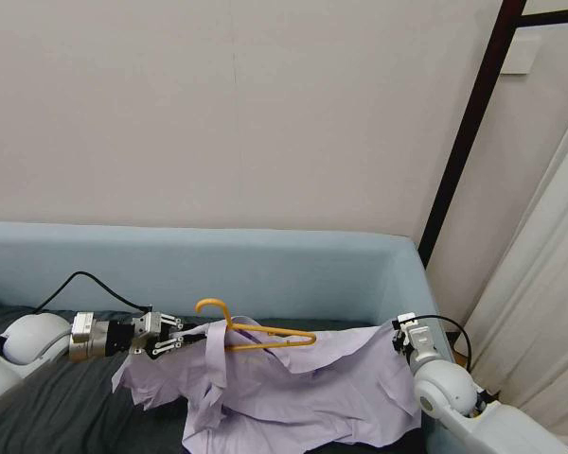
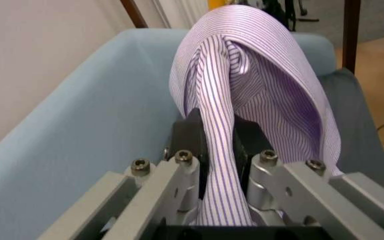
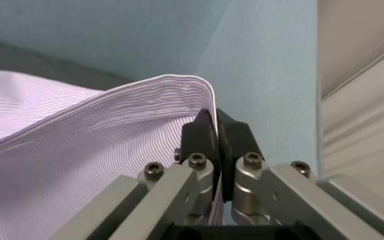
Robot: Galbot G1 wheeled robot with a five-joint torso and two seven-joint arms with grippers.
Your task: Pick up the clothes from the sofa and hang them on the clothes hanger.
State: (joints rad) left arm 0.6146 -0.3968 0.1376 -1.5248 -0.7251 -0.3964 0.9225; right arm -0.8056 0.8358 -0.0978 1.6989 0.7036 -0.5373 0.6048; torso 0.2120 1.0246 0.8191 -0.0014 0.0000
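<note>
The lilac striped shirt (image 1: 303, 390) lies spread across the lower middle of the head view, on the dark seat of the pale blue sofa (image 1: 265, 270). A yellow hanger (image 1: 265, 333) is threaded under its upper edge, with the hook poking out toward the left.

The left tool (image 1: 173, 340), at lower left, is pinched shut on a bunched fold of cloth. The right tool (image 1: 398, 335), at lower right by the sofa's arm, is clamped on the opposite hem. The step in hand looks like pulling the shirt straight over the hanger: the garment is gripped at both ends and not yet lifted clear.

The next move probably calls for the right tool to open and let go of the cloth while the left keeps its hold, so that the hanger (which neither tool holds) does not slide out. The dark pole (image 1: 469, 132) at upper right may be part of the rack, though I cannot tell.

The wrist views confirm what the head view leaves uncertain. The left shows the fold passing between its pads, and the right shows the pads nipping the very edge of the hem. The head view alone shows the hanger's whole shape and how the shirt lies.
</note>
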